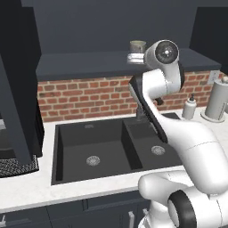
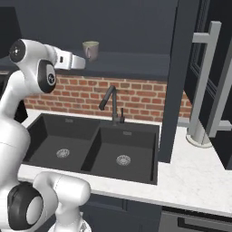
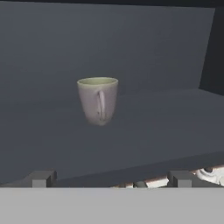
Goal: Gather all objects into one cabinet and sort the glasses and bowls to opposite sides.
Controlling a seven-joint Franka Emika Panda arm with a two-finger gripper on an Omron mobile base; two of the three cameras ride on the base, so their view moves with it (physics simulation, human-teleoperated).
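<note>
My two small dark fingertips [image 3: 43, 178] stand wide apart at the bottom of the hand view, released, with nothing between them. My gripper [image 3: 112, 179] sits level with the front lip of the open dark charcoal upper wall cabinet [image 3: 166, 118] and points straight into it. In the right base view the white hand [image 2: 72, 61] reaches toward the shelf from the left and stops short of the mug, with a clear gap between.

A small pale pinkish-mauve ceramic mug [image 3: 98, 100] stands upright on the cabinet shelf, ahead of my fingers and apart from them. Its loop handle faces me. The inside of its rim looks yellowish green. In the right base view the same mug [image 2: 90, 50] stands near the middle of the shelf; in the left base view it [image 1: 137, 46] shows just past my wrist.

One tall flat cabinet door [image 2: 174, 77] hangs open at the right, and a long silver bar handle [image 2: 206, 81] shows beyond it.

Below the shelf runs a red brick backsplash [image 1: 84, 95]. Under it, a black double-basin sink [image 1: 95, 147] is set in a white marbled counter [image 2: 195, 176], with a dark bent faucet [image 2: 111, 104] behind it. A small white soap bottle [image 1: 189, 108] and a silver paper-towel holder [image 1: 217, 100] stand on the counter at the right.
</note>
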